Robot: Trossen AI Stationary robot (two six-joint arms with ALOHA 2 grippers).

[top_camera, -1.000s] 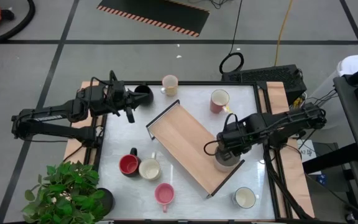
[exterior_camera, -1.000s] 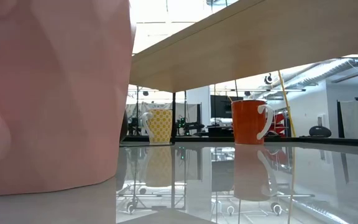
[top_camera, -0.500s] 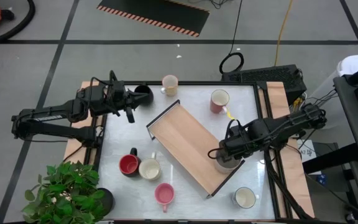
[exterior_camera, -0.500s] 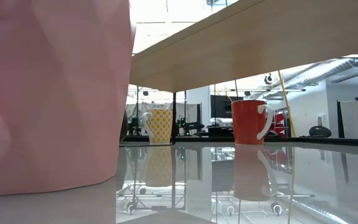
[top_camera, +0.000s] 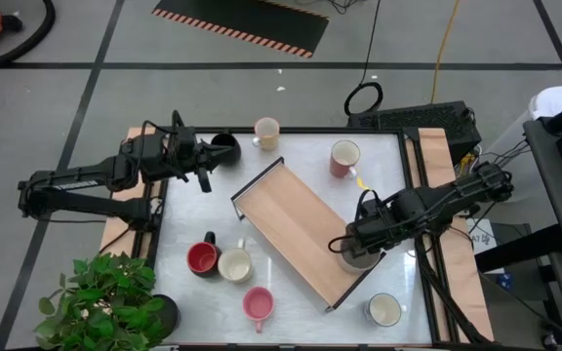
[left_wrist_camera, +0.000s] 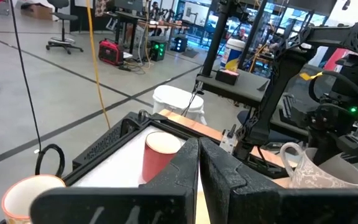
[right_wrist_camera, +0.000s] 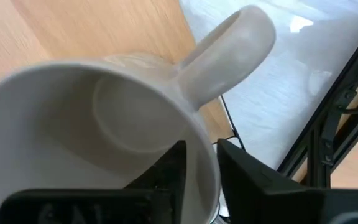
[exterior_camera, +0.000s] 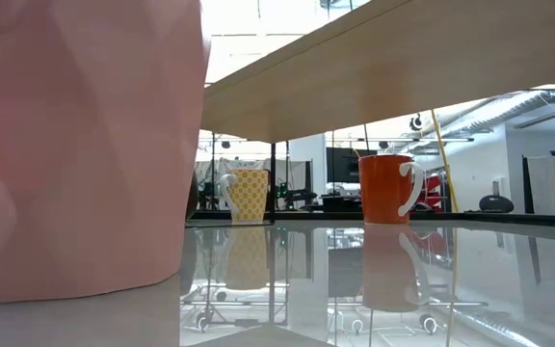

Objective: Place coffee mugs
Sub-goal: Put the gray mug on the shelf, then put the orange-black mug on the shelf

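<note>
A long wooden tray (top_camera: 296, 224) lies slantwise on the table. On its near right end stands a pale grey mug (top_camera: 358, 256), upright, with my right gripper (right_wrist_camera: 201, 171) above it, pointing down and open. One finger is inside the mug and one outside, next to the handle (right_wrist_camera: 225, 53). My left gripper (left_wrist_camera: 198, 177) is shut on nothing, held level above the black mug (top_camera: 225, 148) at the far left corner. Other mugs stand on the table: cream (top_camera: 266, 132), pink-red (top_camera: 343, 158), red (top_camera: 202, 257), cream (top_camera: 234, 264), pink (top_camera: 258, 304), white (top_camera: 384, 309). My right gripper's fingers (right_wrist_camera: 166, 171) stand astride the grey mug's rim (right_wrist_camera: 202, 146) next to the handle, coming from above. Whether they touch the wall I cannot tell. The mug rests upright on the tray.
A potted plant (top_camera: 105, 297) fills the near left corner. The tray's black wire ends (top_camera: 258, 173) stand up at both short sides. In the low view the pink mug (exterior_camera: 75, 145) is close to the camera, beside the tray. Bare tabletop lies between tray and far mugs.
My right arm has swung slightly toward the table's near edge and its gripper has rolled a little above the grey mug. The mug stays upright on the tray's end.
</note>
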